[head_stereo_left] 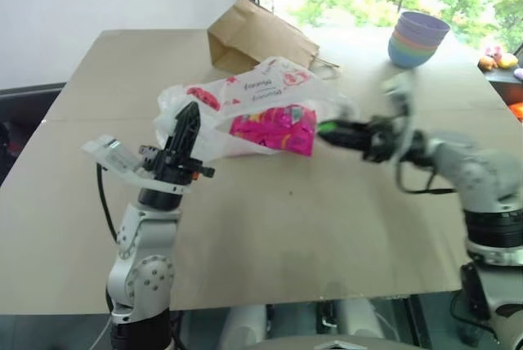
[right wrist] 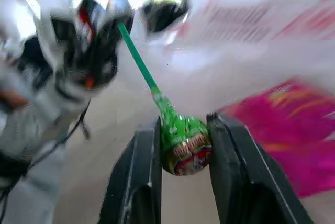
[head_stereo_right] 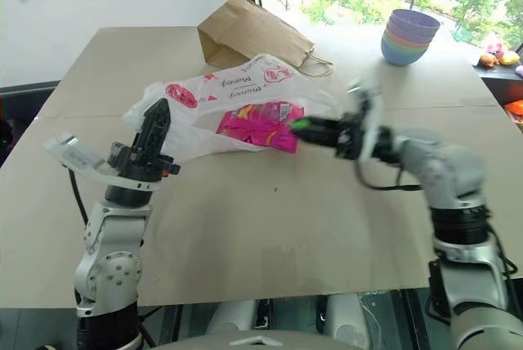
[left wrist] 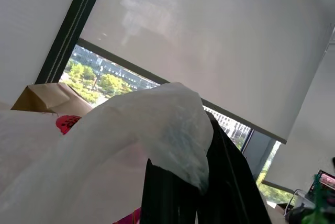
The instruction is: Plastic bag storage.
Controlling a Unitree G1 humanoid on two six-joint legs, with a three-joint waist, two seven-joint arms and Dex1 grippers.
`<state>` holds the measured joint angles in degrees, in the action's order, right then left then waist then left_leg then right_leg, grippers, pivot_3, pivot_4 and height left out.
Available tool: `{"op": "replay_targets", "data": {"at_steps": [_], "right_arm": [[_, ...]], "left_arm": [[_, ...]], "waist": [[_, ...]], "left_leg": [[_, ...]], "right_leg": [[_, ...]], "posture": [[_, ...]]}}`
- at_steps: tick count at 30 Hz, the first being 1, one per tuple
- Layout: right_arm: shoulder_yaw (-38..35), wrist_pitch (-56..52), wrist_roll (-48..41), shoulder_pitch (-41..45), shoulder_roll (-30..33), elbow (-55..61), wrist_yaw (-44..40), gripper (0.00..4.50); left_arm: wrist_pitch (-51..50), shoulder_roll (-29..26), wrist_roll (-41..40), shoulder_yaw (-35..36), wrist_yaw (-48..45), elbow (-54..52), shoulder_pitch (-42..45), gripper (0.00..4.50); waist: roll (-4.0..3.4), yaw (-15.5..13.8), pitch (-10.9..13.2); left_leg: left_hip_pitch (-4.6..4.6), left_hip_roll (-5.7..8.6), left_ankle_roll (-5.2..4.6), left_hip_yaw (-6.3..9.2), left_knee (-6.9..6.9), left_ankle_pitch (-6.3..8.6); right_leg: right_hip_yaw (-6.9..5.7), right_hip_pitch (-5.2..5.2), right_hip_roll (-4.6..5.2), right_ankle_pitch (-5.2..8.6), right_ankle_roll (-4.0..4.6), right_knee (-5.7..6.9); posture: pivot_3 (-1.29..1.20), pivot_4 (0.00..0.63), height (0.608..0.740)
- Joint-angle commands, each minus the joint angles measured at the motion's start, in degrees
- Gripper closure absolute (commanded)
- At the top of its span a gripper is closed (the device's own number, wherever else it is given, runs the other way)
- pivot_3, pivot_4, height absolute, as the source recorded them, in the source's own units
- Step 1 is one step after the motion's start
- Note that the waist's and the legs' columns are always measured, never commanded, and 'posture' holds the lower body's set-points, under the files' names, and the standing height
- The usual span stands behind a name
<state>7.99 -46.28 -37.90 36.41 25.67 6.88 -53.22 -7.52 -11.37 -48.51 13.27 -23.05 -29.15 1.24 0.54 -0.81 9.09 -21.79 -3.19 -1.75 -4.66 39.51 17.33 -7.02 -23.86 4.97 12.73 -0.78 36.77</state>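
Note:
The plastic bag, translucent white with red print, lies on the table with one edge lifted. My left gripper is shut on that raised edge, and the film drapes over its black fingers. A shiny pink snack packet lies at the bag's near side; I cannot tell if it is inside. My right gripper points sideways at the bag's right end. It is shut on a green-wrapped lollipop, whose green stick points toward the bag.
A brown paper bag lies on its side behind the plastic bag. A stack of pastel bowls stands at the far right of the wooden table. Small toys sit on a ledge beyond the right edge.

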Motion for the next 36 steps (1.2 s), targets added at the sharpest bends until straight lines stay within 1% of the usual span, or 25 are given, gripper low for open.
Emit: {"op": "replay_targets", "data": {"at_steps": [1, 2, 3, 4, 5, 7, 8, 9, 10, 12, 15, 19, 21, 22, 24, 26, 29, 31, 33, 36], "right_arm": [[7.55, 12.53, 13.45, 5.31, -2.08, -9.42, 1.42, 3.75], [8.07, 15.39, 15.88, 7.09, -3.99, -12.84, 3.38, 3.75], [6.85, 18.34, 17.78, 9.70, -7.28, -17.42, 8.03, 3.75], [4.30, 21.30, 19.20, 12.81, -11.00, -22.38, 14.29, 3.75], [1.70, 25.33, 19.83, 15.46, -14.12, -25.83, 18.55, 3.75], [-1.87, 27.96, 18.85, 17.90, -17.94, -27.72, 21.45, 2.73], [-2.63, 28.06, 18.52, 18.18, -18.74, -27.84, 21.42, 2.41], [-2.72, 28.35, 19.01, 17.93, -19.04, -27.72, 21.11, 1.72], [-2.52, 28.80, 19.74, 17.43, -19.07, -27.48, 20.87, 1.40], [-0.93, 26.81, 19.51, 13.70, -17.37, -22.96, 17.47, 0.51], [0.11, 19.63, 15.76, 7.80, -13.54, -13.98, 11.67, 0.51], [-0.40, 14.19, 12.27, 1.26, -8.62, -4.08, 7.81, 0.51], [-2.64, 19.59, 8.92, -3.31, -7.59, 1.13, 2.84, 0.51], [-3.69, 21.24, 8.79, -4.75, -7.28, 2.31, 2.83, 0.51], [-6.19, 27.37, 10.79, -6.19, -8.13, 2.43, 5.31, 0.51], [-9.02, 30.64, 12.89, -6.02, -9.23, 1.16, 10.62, 0.51], [-10.32, 35.08, 19.29, -5.55, -7.33, -3.76, 15.74, 0.51], [-10.39, 38.80, 22.68, -5.21, -6.35, -6.86, 17.43, 0.51], [-10.88, 39.18, 23.71, -4.30, -6.75, -9.48, 20.05, 0.51], [-8.83, 30.99, 22.54, -5.29, -5.86, -9.99, 18.86, 0.51]], "left_arm": [[1.03, 0.06, 0.46, 0.18, 0.48, -3.56, -0.26, 4.50], [1.15, 0.12, 0.64, 0.05, 0.53, -3.66, -0.45, 4.50], [1.30, 0.15, 0.87, -0.04, 0.55, -3.73, -0.70, 4.50], [1.44, 0.17, 1.03, -0.11, 0.55, -3.81, -0.93, 4.50], [1.55, 0.17, 1.14, -0.15, 0.54, -3.89, -1.16, 4.50], [1.78, 0.25, 1.54, -0.29, 0.54, -3.73, -1.31, 4.50], [1.83, 0.36, 1.72, -0.37, 0.58, -3.60, -1.23, 4.50], [1.88, 0.49, 1.95, -0.46, 0.68, -3.35, -0.97, 4.50], [1.93, 0.65, 2.17, -0.49, 0.85, -3.10, -0.68, 4.50], [1.99, 1.04, 2.26, -0.59, 1.08, -2.61, 0.13, 4.50], [1.64, 1.30, 2.36, -0.79, 0.91, -2.16, 0.74, 4.50], [1.31, 1.19, 2.46, -0.73, 0.50, -0.68, 2.03, 4.50], [1.00, 0.99, 2.36, -0.85, 0.08, 0.15, 2.87, 4.50], [0.89, 0.91, 2.35, -0.90, -0.09, 0.46, 3.18, 4.50], [0.86, 0.82, 2.48, -0.93, -0.39, 1.21, 3.77, 4.50], [0.88, 0.81, 2.56, -0.92, -0.61, 1.75, 4.21, 4.50], [1.00, 1.03, 2.68, -1.25, -0.85, 2.22, 4.48, 4.50], [1.14, 1.34, 2.90, -1.64, -0.95, 2.20, 4.24, 4.50], [1.11, 1.44, 3.05, -1.83, -1.12, 2.12, 4.09, 4.50], [1.16, 1.32, 3.22, -1.66, -1.08, 2.12, 4.42, 4.50]], "waist": [[0.01, -0.09, 0.01], [0.01, 0.07, 0.01], [0.01, 0.09, 0.01], [0.01, 0.15, 0.02], [0.00, 0.52, 0.05], [-0.02, 0.73, 0.06], [-0.02, 0.67, 0.06], [-0.01, 0.48, 0.06], [0.01, 0.25, 0.04], [0.04, -0.10, 0.02], [0.07, -0.16, 0.01], [0.01, 0.26, 0.05], [0.00, 0.35, 0.05], [0.00, 0.40, 0.05], [0.00, 0.48, 0.05], [0.01, 0.55, 0.05], [0.02, 0.32, 0.05], [0.02, 0.08, 0.04], [0.02, 0.12, 0.05], [0.02, 0.21, 0.05]], "left_leg": [[-0.03, 0.01, 0.00, 0.01, 0.00, 0.00], [-0.03, 0.03, 0.00, 0.00, 0.02, 0.00], [-0.01, 0.04, 0.00, -0.08, 0.03, 0.00], [-0.01, 0.03, 0.00, -0.12, 0.03, -0.01], [0.00, 0.00, 0.01, -0.17, 0.03, -0.01], [-0.11, -0.04, 0.07, -0.37, 0.03, -0.04], [-0.14, -0.05, 0.08, -0.38, 0.02, -0.05], [-0.19, -0.05, 0.09, -0.35, -0.03, -0.05], [-0.20, -0.05, 0.09, -0.34, -0.05, -0.05], [-0.25, -0.01, 0.08, -0.34, -0.07, -0.04], [-0.40, 0.06, 0.05, -0.22, -0.05, -0.03], [-0.31, 0.03, 0.05, -0.25, -0.05, -0.03], [-0.19, -0.01, 0.07, -0.25, -0.09, -0.04], [-0.15, -0.05, 0.07, -0.24, -0.10, -0.04], [-0.13, -0.06, 0.07, -0.13, -0.12, -0.04], [-0.09, -0.03, 0.07, -0.14, -0.10, -0.04], [-0.08, 0.00, 0.06, -0.17, -0.07, -0.04], [-0.08, 0.01, 0.06, -0.28, -0.07, -0.04], [-0.11, 0.00, 0.07, -0.40, -0.08, -0.04], [-0.11, -0.01, 0.07, -0.43, -0.09, -0.04]], "right_leg": [[-0.01, -0.01, 0.00, 0.00, 0.00, 0.00], [-0.02, -0.01, 0.02, 0.00, 0.00, -0.01], [0.03, -0.02, 0.02, -0.01, 0.00, 0.01], [0.02, -0.03, 0.02, -0.01, 0.00, 0.03], [0.02, -0.03, 0.00, -0.01, 0.00, 0.04], [0.04, -0.22, -0.04, -0.01, 0.02, 0.13], [0.03, -0.27, -0.04, 0.00, 0.02, 0.16], [-0.03, -0.28, -0.03, 0.00, 0.03, 0.14], [-0.06, -0.28, -0.03, 0.00, 0.03, 0.08], [-0.08, -0.26, 0.02, -0.01, 0.01, -0.01], [-0.05, -0.26, 0.04, -0.02, 0.00, -0.09], [0.00, -0.28, 0.00, -0.01, 0.00, 0.00], [0.06, -0.26, -0.07, 0.00, 0.02, 0.05], [0.08, -0.26, -0.12, 0.00, 0.02, 0.05], [0.13, -0.25, -0.12, 0.00, 0.02, 0.05], [0.23, -0.25, -0.11, 0.00, 0.00, 0.07], [0.26, -0.24, -0.09, -0.01, -0.01, 0.08], [0.26, -0.24, -0.09, -0.01, 0.00, 0.08], [0.22, -0.25, -0.09, -0.01, 0.00, 0.07], [0.23, -0.26, -0.09, -0.01, 0.00, 0.07]], "posture": [[0.00, 0.150, 0.740], [0.00, 0.150, 0.740], [0.00, 0.150, 0.740], [0.00, 0.150, 0.740], [0.00, 0.150, 0.740], [0.00, 0.150, 0.740], [0.00, 0.150, 0.740], [0.00, 0.150, 0.740], [0.00, 0.150, 0.740], [0.00, 0.150, 0.740], [0.00, 0.150, 0.740], [0.00, 0.150, 0.740], [0.00, 0.150, 0.740], [0.00, 0.150, 0.740], [0.00, 0.150, 0.740], [0.00, 0.150, 0.740], [0.00, 0.150, 0.740], [0.00, 0.150, 0.740], [0.00, 0.150, 0.740], [0.00, 0.150, 0.740]]}}
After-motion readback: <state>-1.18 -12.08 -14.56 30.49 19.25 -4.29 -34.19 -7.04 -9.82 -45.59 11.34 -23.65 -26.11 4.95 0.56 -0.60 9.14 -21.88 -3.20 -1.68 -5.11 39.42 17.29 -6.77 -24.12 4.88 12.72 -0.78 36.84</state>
